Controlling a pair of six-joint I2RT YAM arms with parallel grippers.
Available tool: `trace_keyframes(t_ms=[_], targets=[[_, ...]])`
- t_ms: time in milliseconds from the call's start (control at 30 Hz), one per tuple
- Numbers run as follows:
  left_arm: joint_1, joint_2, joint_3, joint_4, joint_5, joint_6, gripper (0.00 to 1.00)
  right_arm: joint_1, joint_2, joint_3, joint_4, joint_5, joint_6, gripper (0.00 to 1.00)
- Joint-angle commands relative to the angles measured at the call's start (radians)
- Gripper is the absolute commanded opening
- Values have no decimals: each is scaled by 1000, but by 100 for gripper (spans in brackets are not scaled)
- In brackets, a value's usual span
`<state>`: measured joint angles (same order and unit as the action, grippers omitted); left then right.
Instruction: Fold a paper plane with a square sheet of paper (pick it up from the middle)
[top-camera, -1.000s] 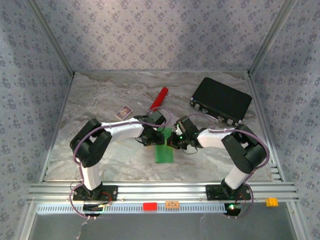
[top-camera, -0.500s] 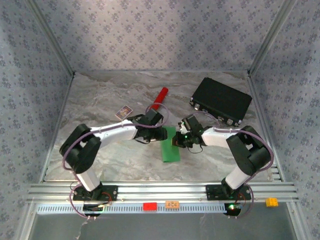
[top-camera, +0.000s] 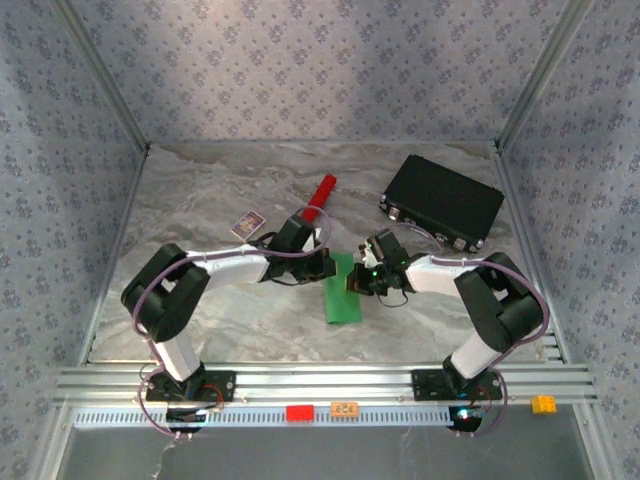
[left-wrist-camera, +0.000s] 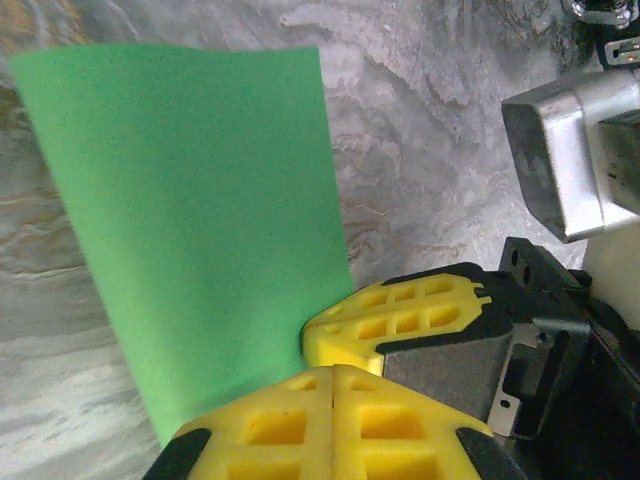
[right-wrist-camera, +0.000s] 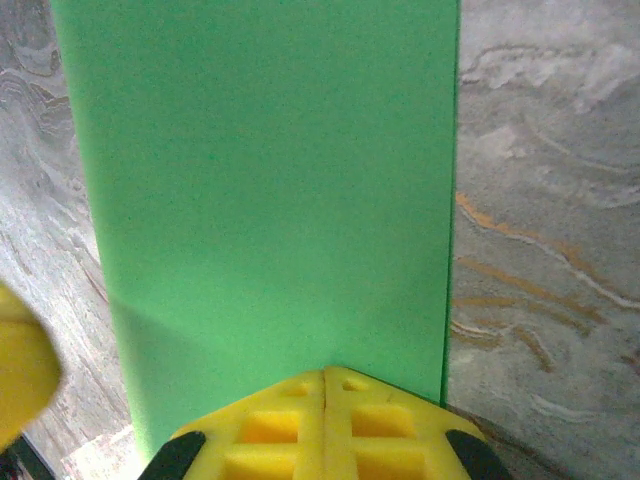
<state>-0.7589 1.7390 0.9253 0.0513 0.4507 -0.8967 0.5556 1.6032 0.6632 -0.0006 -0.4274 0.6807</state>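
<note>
The small printed card (top-camera: 249, 224) near the red cylinder (top-camera: 322, 195) carries print too small to read, and so does the orange tag (top-camera: 345, 408) on the front rail. The black case (top-camera: 442, 203) shows pale marks along its near edge, none legible. The green paper is plain. The square sheet of paper (top-camera: 343, 290) lies as a narrow green rectangle on the marbled table (top-camera: 200, 190) between the two arms, its long side running away from the bases. The left gripper (top-camera: 326, 268) meets it from the left and the right gripper (top-camera: 353, 284) from the right, both at its far half. On the left wrist view the left gripper (left-wrist-camera: 333, 420) has its yellow fingers pressed together at the sheet (left-wrist-camera: 190, 220)'s near edge. I cannot tell whether paper is caught between them. The right gripper (right-wrist-camera: 325, 420) is closed, its tips pinching the middle of the sheet (right-wrist-camera: 270, 180)'s edge.
</note>
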Motion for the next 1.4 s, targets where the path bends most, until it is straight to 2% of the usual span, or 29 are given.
trace_keyframes(t_ms=[0,300,633,767,1000,1267,1367], targets=[[0,20,-8,70,71,-21,0,-11,18,-44,-114,65,0,0],[6,66,-41,47,48,10,0,-10,19,-44,-114,65,2,0],[23,103,-147,38,-44,74,0,-8,12,-56,-105,74,19,0],[41,88,-159,54,-34,78,0,-6,12,-59,-102,78,23,0],[53,-6,-71,23,16,80,0,-6,11,-51,-111,79,21,0],[94,72,-34,84,102,76,0,-5,11,-48,-119,81,16,0],[97,102,-30,83,100,84,0,-6,11,-49,-119,81,17,0]])
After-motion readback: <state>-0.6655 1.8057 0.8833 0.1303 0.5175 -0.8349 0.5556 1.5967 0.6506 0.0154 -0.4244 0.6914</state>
